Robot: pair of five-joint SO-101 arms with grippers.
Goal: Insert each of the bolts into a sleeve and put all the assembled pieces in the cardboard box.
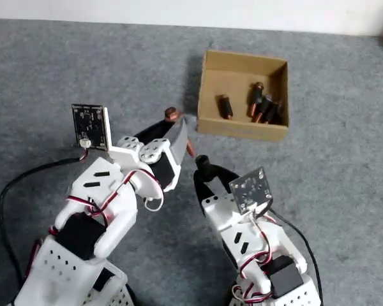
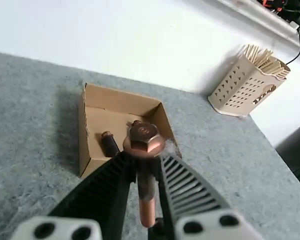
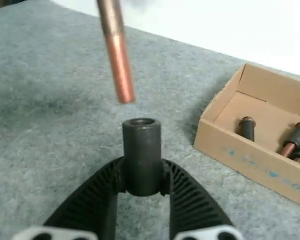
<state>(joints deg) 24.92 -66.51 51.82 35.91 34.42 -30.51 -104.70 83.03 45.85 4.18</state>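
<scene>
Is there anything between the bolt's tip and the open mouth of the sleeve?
Nothing visible. The bolt, held in the left pincer, hangs with its tip apart from the sleeve in the right pincer; only open air lies between them, and the sleeve's mouth is open.

a: what do the arms look like?
b: the left arm and right arm are both white plastic shells, with black motors in the joints.
a: fingers?
b: the fingers are black, ribbed with slanted slats, on white bases with dark screw holes.
a: wiring?
b: thin red, white and black wires loop along the links. a thick black cable runs off the left one. each wrist carries a dark square board.
</scene>
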